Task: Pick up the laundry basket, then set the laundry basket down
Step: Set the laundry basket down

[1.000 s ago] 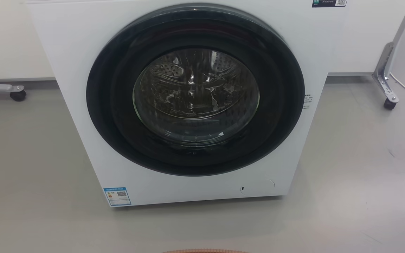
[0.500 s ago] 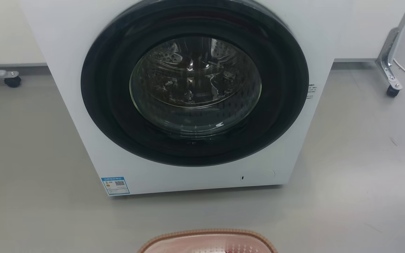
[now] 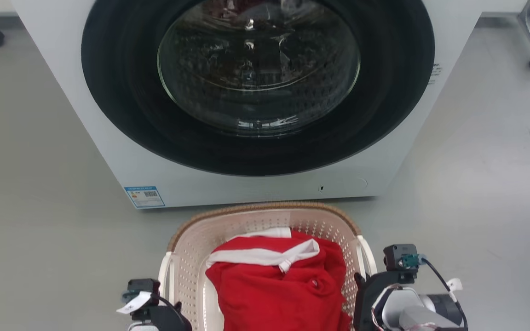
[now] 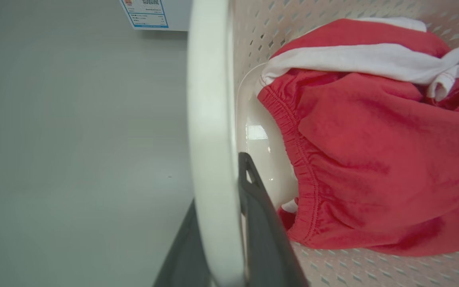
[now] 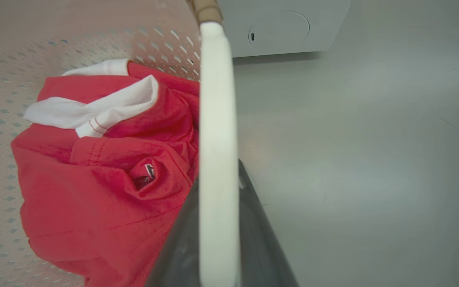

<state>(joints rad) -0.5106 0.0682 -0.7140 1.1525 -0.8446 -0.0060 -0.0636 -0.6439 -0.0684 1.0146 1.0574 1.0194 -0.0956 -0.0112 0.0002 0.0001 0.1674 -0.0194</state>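
The laundry basket (image 3: 187, 257) is held between the two grippers: the left gripper (image 4: 218, 179) is clamped with a dark finger on either side of the left white loop handle (image 4: 208, 99), and the right gripper (image 5: 218, 171) is clamped likewise on the right loop handle (image 5: 217, 87). A crumpled red garment (image 3: 283, 289) with white trim is contained in the basket, just inward of both sets of fingers. Just beyond the far rim, ahead of the fingertips, a washing machine (image 3: 145, 170) is seen on the grey floor (image 3: 476, 184); whether the basket touches that floor cannot be told.
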